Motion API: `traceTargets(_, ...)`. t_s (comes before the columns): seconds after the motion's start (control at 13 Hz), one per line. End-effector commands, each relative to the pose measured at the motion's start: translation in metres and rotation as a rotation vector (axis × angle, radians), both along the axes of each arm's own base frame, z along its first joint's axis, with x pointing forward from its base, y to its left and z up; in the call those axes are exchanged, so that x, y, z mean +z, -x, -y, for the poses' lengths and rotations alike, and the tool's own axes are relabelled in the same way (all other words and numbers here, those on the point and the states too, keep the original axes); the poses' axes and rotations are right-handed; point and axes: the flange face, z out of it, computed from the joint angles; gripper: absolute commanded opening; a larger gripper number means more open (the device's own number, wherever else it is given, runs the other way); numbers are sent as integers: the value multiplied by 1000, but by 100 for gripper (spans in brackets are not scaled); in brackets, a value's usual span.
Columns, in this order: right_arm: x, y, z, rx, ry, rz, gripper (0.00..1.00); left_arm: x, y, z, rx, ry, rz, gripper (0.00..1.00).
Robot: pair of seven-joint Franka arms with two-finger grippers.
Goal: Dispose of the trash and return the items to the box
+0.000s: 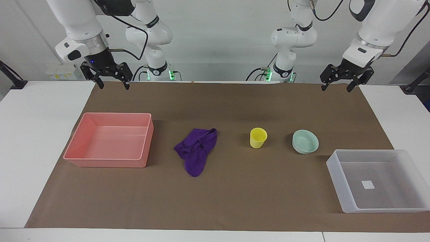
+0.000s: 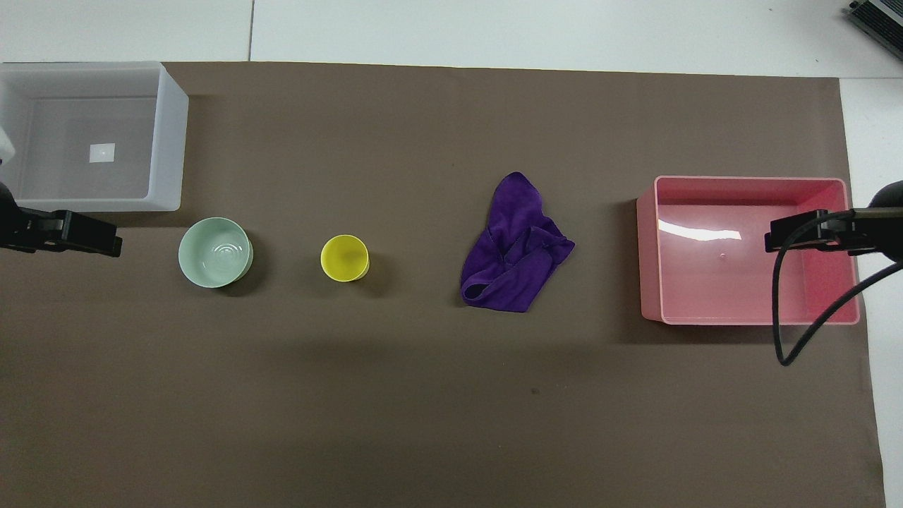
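1. Now the purple rag (image 1: 196, 150) lies on the worktop (image 1: 235, 198) between the pink tray (image 1: 109, 139) and yellow cup (image 1: 258, 137).
2. Beside the cup sits the green bowl (image 1: 305, 141), near the clear box (image 1: 378, 180) at the left arm's end.
3. Both the left tool (image 1: 337, 85) and right tool (image 1: 113, 81) wait raised, fingers spread, holding nothing.

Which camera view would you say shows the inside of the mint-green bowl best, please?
The overhead view: it looks straight into the mint-green bowl, showing its whole floor and rim. The facing view shows its outer wall and only part of the inside.
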Motion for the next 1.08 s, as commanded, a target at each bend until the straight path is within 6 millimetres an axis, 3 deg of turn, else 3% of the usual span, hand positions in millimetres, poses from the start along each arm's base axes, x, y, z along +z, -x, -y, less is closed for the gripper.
traceTargets(0.0, 0, 3, 0, -14, -8, 19, 100, -5, 13, -1, 8, -20, -3, 100)
traceTargets(1.0, -6, 6, 1, -18, -8, 6, 100, -17, 10, 3, 20, -16, 47, 100)
